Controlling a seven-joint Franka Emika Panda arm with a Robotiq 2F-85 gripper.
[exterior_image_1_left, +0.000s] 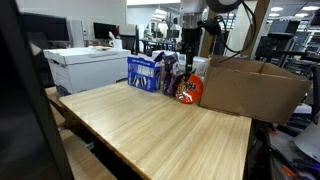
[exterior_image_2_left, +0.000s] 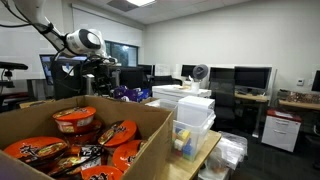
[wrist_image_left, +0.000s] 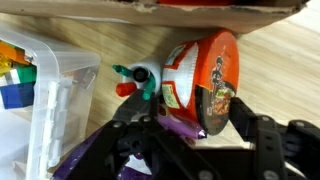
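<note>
While its fingers stand spread and grip nothing, the claw (wrist_image_left: 198, 135) hangs released, with the noodle bowl (wrist_image_left: 205, 75) lying on its side on the table (wrist_image_left: 290, 70) just ahead of the fingertips. A small cup of markers sits just beside the bowl, a clear plastic bin (wrist_image_left: 50, 90) further out, and a cardboard box (wrist_image_left: 200, 8) beyond.

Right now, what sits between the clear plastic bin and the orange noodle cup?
The wrist view shows a small white item with green and red caps between the bin and the noodle cup.

Glossy noodle bowl (wrist_image_left: 205, 80) on smooth, seemingly wooden table (exterior_image_1_left: 150, 125).
</note>
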